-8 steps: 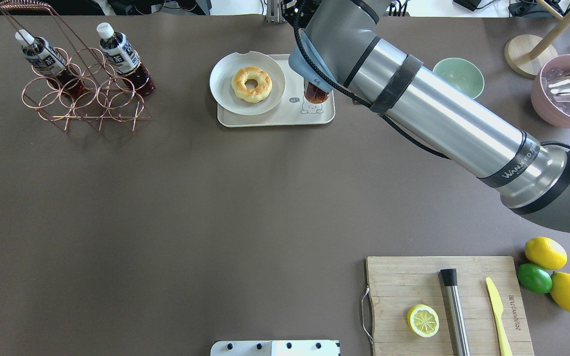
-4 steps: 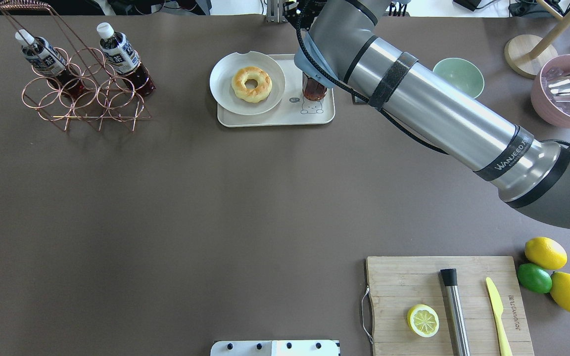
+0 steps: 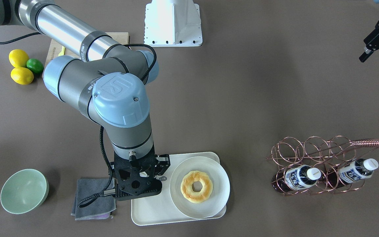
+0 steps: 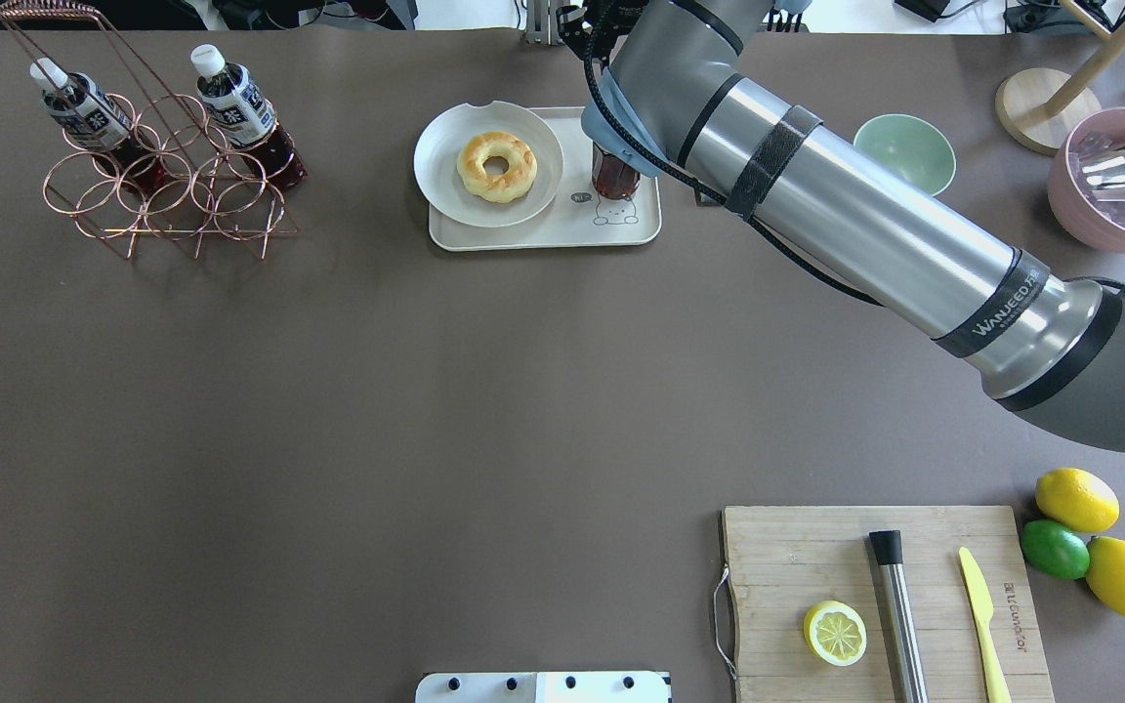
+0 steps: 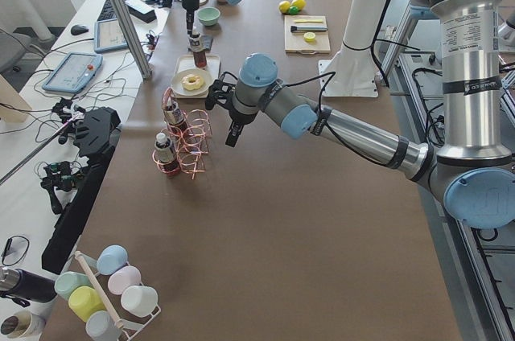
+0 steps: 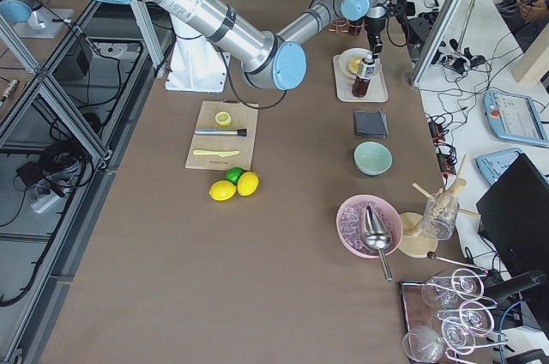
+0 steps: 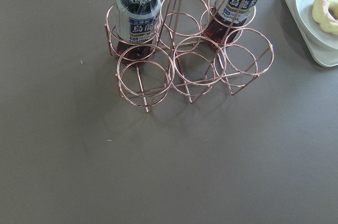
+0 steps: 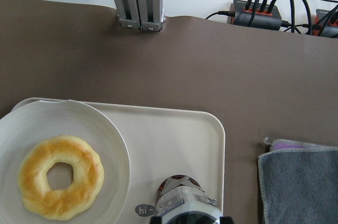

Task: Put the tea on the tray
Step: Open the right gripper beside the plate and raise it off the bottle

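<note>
The tea (image 4: 613,176) stands upright inside the rim of the tray (image 4: 543,242), on the tray's bare half. In the overhead view only its dark lower part shows, under the right arm's wrist; whether its base rests on the tray floor cannot be told. The right gripper (image 3: 137,183) reaches straight down onto it, and in the side views its fingers close about the bottle's white-capped top, grasping it. Just beside the fingers on one side lies a round white plate (image 4: 440,186) with a doughnut (image 4: 496,166); the plate overlaps the tray and is near the bottle but apart from it. On the robot's side of the fingers is the tray's line-drawn bear (image 4: 615,210). On the fingers' other side, off the tray, lies a folded grey cloth (image 3: 94,197), and beyond it a green bowl (image 4: 904,152). Well apart from these fingers stands a copper wire rack (image 4: 172,200) holding two alike bottles (image 4: 240,105). The left gripper (image 3: 377,62) hovers near that rack, its fingers (image 3: 365,55) spread apart with nothing between them. Far from both grippers, a wooden cutting board (image 4: 797,557) carries a lemon half (image 4: 835,633), a steel tool (image 4: 899,615) and a yellow knife (image 4: 982,615), with two lemons (image 4: 1076,499) and a lime (image 4: 1055,549) beside it
</note>
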Controlling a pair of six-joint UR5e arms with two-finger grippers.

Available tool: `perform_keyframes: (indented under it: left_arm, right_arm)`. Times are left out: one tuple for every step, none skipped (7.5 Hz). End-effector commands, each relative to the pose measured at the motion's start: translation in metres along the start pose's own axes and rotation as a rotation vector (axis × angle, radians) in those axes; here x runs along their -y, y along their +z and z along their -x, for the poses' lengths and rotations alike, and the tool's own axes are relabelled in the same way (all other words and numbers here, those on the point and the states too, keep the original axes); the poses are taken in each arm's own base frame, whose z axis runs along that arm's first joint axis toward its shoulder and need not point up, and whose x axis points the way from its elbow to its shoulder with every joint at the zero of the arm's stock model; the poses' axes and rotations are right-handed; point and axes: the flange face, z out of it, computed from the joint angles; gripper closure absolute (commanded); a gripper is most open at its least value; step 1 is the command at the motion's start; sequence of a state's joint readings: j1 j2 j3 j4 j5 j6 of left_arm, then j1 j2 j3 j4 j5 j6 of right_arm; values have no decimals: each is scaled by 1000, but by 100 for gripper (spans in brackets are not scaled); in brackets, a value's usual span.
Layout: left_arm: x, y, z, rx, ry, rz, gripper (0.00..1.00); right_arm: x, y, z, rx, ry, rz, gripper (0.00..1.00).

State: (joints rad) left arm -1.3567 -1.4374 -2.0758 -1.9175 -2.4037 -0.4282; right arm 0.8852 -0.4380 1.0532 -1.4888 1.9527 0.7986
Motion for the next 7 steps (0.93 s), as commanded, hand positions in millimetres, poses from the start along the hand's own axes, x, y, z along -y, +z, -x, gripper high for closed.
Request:
perform_keyframes:
  left_arm:
    - [0,2,2,1,-3,4,3]
    - [0,3,2,1,-5,6,3]
    - [-1,4,3,2,-6,8,3]
    - [-1,6,6,4,-10,12,3]
    - [-2,12,14,15,-13,21,3]
    - [-4,20,26,25,28,37,3]
    - [-9,27,45,41,92,58,3]
  right_arm:
    - [-2,3,2,0,-2,0,1]
    - [0,-6,4,11,-3,-6,0]
    - [3,-30,7,45,-5,-15,0]
    - [10,-50,-10,67,20,16,0]
    - [6,-76,-24,65,34,24,0]
    - [-8,-91,-48,39,56,42,0]
    - [-37,-110,-108,46,-3,41,0]
